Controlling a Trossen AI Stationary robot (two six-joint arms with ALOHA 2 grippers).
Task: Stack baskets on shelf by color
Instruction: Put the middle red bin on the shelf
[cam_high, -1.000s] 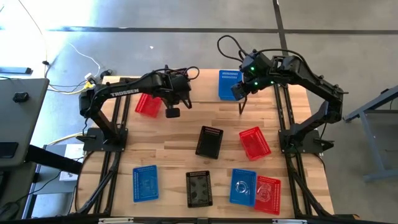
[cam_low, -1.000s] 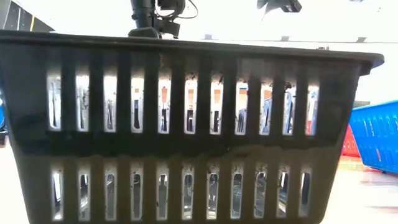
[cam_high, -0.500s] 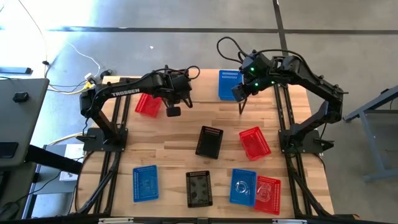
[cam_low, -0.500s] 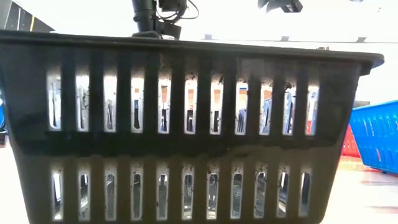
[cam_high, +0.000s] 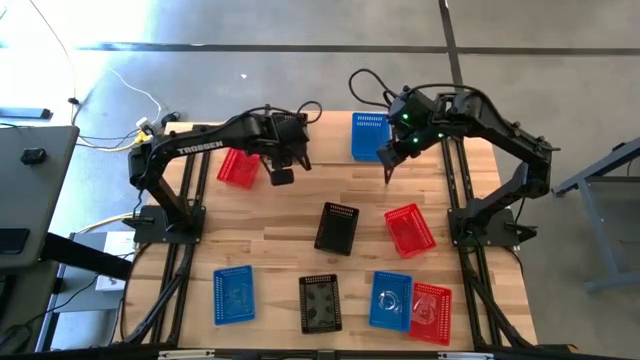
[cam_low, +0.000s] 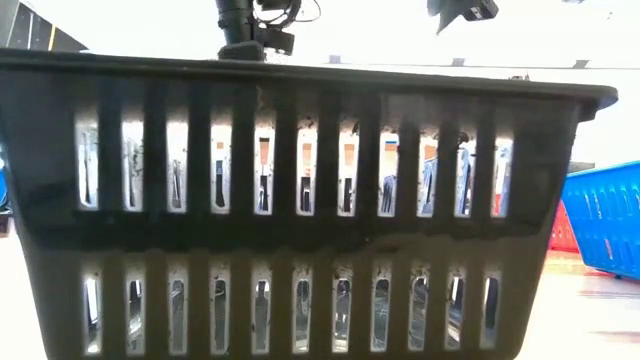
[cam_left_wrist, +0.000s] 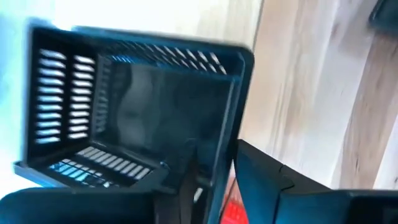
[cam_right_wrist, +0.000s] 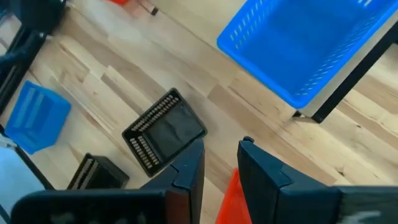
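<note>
Nine small perforated plastic baskets are in view, and one of them, a black slotted basket (cam_left_wrist: 155, 106), stands on the low shelf, just let go by the left claw (cam_high: 283, 176), whose dark fingers (cam_left_wrist: 264, 183) are opening around one of its side walls. It stands over the far half of the light wooden counter (cam_high: 300, 205), just beside a red perforated basket (cam_high: 238, 167) that sits under the left arm. The right claw (cam_high: 388, 165) hovers released and empty, its fingers (cam_right_wrist: 189, 168) a narrow gap apart. It is just beside a blue perforated basket (cam_high: 368, 135) that stands raised on the low shelf, whose thin black metal leg (cam_right_wrist: 354, 73) shows beneath it. A second black basket (cam_high: 337, 227) and a second red basket (cam_high: 410, 229) lie mid-counter, apart from each other. Along the near edge sit a blue basket (cam_high: 233, 294), a black basket (cam_high: 320, 303), and another blue basket (cam_high: 391, 300) touching a red one (cam_high: 430, 312). The near black basket fills the low view.
</note>
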